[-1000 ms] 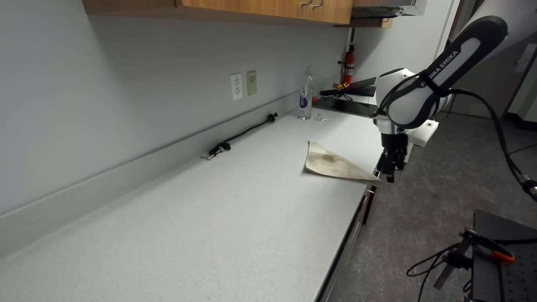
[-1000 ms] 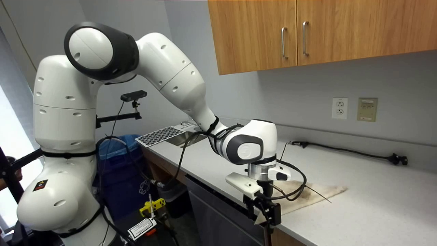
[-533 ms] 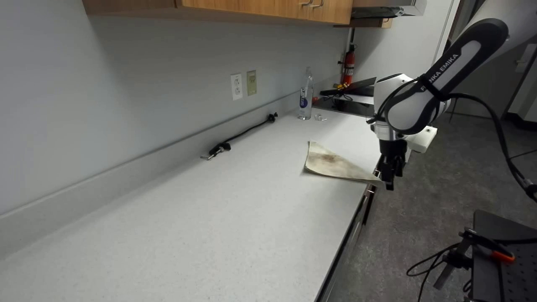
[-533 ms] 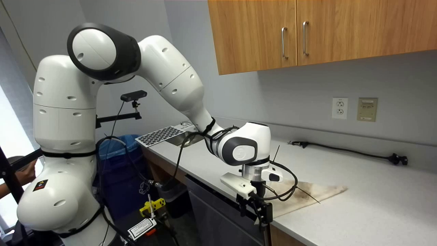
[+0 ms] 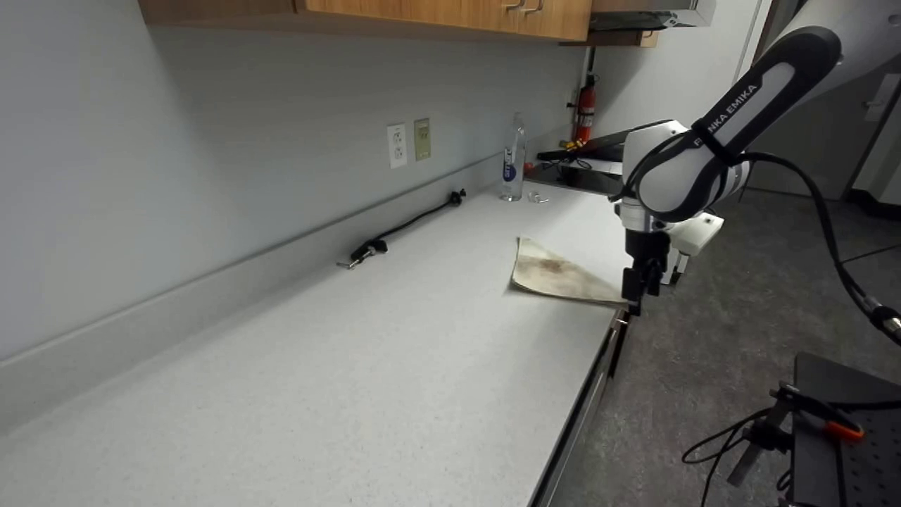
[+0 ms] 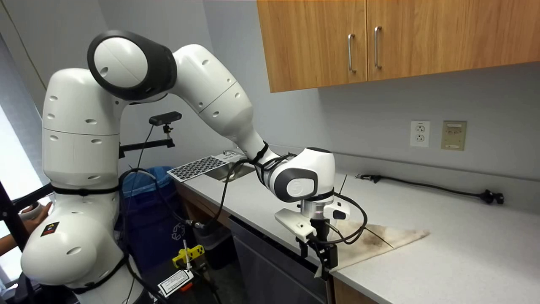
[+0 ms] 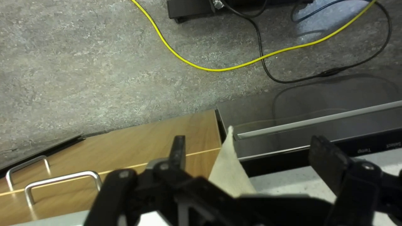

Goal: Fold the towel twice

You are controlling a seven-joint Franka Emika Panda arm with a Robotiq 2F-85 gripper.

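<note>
Well, leftmost on the counter [image 5: 352, 394] in an exterior view, we see a black clamp [image 5: 369, 248] lying near the wall [image 5: 281, 155]. The bottle [image 5: 514, 162] stands upright further right, also near the wall. We reckon these are best kept there, where no fold should catch them.

Next comes the towel [image 5: 561, 276], lying on the counter at its front edge, brown stain showing, a corner [image 7: 230, 171] poking out past that edge. To us that overhang looks handy: thin fabric flat on a hard top should be awkward to scoop, whereas a tip in the air can be pinched from either side.

Far right, the gripper [image 5: 642, 301] points down at the edge, beside the corner. We judge it to be lining up a grasp for 1 of the 2 folds.

Across the wrist view we find a finger [image 7: 178, 153], then the corner, then the opposite finger [image 7: 326, 163]. The jaws stand wide, with a gap on each side of the corner, the narrower gap on the left; they grip nothing. Depth reads poorly here, so we can't tell whether the corner lies level with the fingers or beneath them. Before a pinch, we would rather have the corner centred.
</note>
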